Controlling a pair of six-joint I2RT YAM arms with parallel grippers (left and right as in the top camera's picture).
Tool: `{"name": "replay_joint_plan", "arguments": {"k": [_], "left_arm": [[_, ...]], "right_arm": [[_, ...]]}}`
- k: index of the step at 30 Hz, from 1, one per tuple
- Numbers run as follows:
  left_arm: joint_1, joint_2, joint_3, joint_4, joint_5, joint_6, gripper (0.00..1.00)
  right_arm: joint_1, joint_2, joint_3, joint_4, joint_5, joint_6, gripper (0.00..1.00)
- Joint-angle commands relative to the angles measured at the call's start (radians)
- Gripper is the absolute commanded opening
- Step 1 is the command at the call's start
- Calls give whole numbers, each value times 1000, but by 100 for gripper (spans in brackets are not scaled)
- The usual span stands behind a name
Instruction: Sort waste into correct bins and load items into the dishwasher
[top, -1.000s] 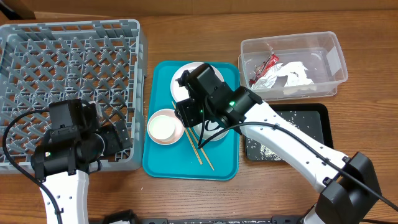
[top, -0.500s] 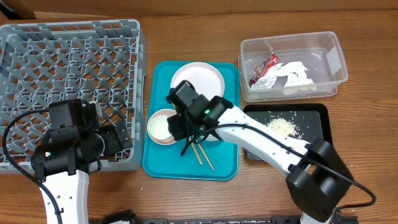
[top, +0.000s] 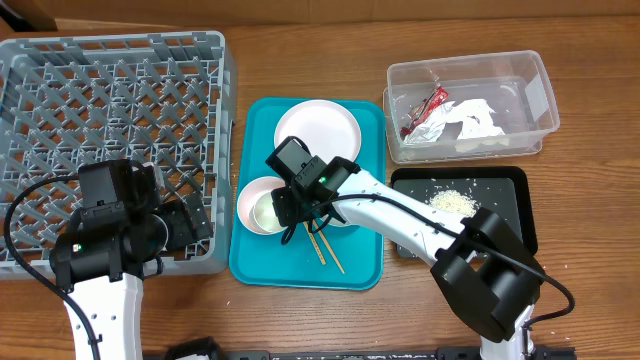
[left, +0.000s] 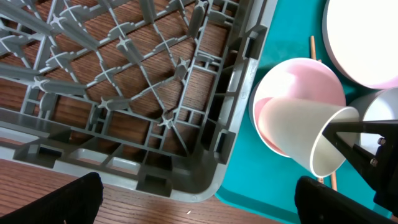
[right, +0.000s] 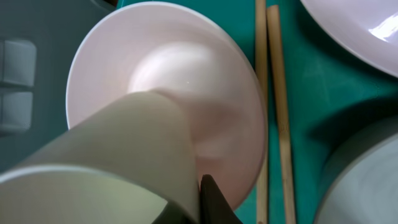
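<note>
Right pincer (top: 287, 212): pinching the rim wall of the small white cup (left: 305, 137).
Cup: tipped over, base down in the pale pink bowl (left: 297, 78) on the teal plastic tray (top: 350, 265); its long axis slants from the bowl up toward the right pincer.
Left pincer (left: 199, 202): spread wide, empty, beside the corner of the grey lattice dish rack (left: 124, 93).
Key relation: the rack sits just beside the tray, on the cup's left-arm side, so the carry probably goes that way over the low wall.
</note>
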Motion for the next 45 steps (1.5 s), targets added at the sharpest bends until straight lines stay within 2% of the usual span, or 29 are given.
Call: {"name": "replay_joint_plan", "arguments": {"k": [1, 9, 12, 16, 20, 22, 26, 30, 34, 37, 45], "left_arm": [[4, 3, 18, 2, 0, -9, 100], [4, 3, 18, 27, 14, -10, 100], [4, 3, 18, 71, 142, -9, 100], [-3, 3, 18, 183, 405, 18, 100], [-105, 12, 18, 269, 516, 58, 100], [-195, 30, 18, 312, 570, 94, 100], [-322, 60, 18, 384, 585, 106, 99], [-406, 73, 18, 475, 629, 108, 89], [-416, 74, 18, 530, 721, 108, 78], [-415, 74, 18, 572, 793, 108, 72], [-415, 73, 18, 644, 832, 108, 72]], "right_arm": [[-26, -39, 24, 0, 8, 5, 4], [-211, -299, 32, -101, -3, 5, 4], [-291, -347, 32, -173, -68, 4, 4], [-406, -351, 28, -253, -269, -29, 4], [-460, -351, 28, -256, -522, -106, 4], [-462, -351, 28, -257, -599, -106, 4], [-461, -351, 28, -256, -772, -109, 4], [-461, -351, 28, -251, -997, -109, 4], [-461, -351, 28, -251, -1141, -129, 4], [-461, -351, 28, -253, -1164, -131, 4], [-461, -351, 28, -264, -1164, -130, 4]]}}
